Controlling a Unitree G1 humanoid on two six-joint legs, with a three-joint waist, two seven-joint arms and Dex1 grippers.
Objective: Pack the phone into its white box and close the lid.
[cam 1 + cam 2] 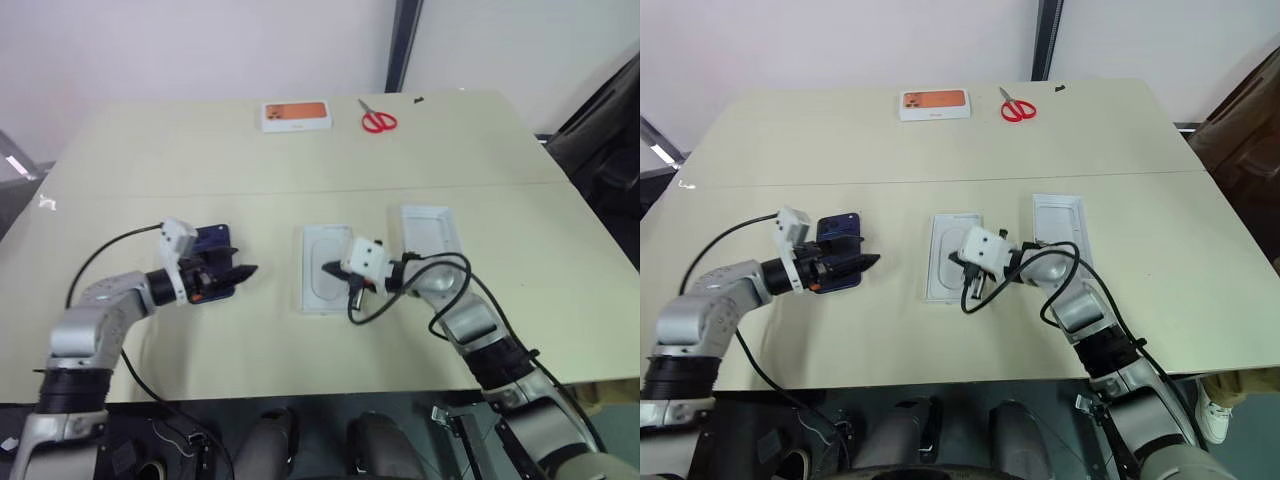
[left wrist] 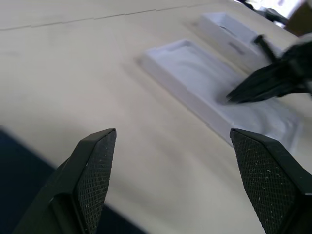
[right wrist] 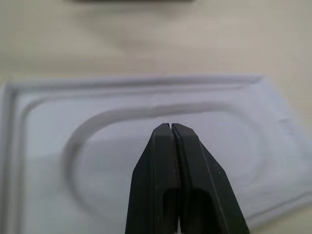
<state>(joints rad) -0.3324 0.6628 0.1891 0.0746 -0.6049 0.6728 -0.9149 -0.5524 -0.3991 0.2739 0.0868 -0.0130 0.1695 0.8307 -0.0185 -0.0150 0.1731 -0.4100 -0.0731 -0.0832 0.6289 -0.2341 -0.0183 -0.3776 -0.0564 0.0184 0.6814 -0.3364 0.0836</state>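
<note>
Left gripper (image 1: 243, 270) spread wide, empty, above the phone, tips past its right edge. Right gripper (image 3: 170, 127) pressed shut, tips over the white insert (image 1: 324, 268); white box (image 1: 432, 232) just beyond it. Best to lower squarely, straddle the phone's long edges, then close firmly without nudging it aside.

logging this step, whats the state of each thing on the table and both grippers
phone: flat on table, under left gripper, not held
insert: flat, empty
white tray: open, empty
orange-pictured box: closed, at far edge
scissors: closed
left gripper: open, empty
right gripper: shut, empty, over insert
</note>
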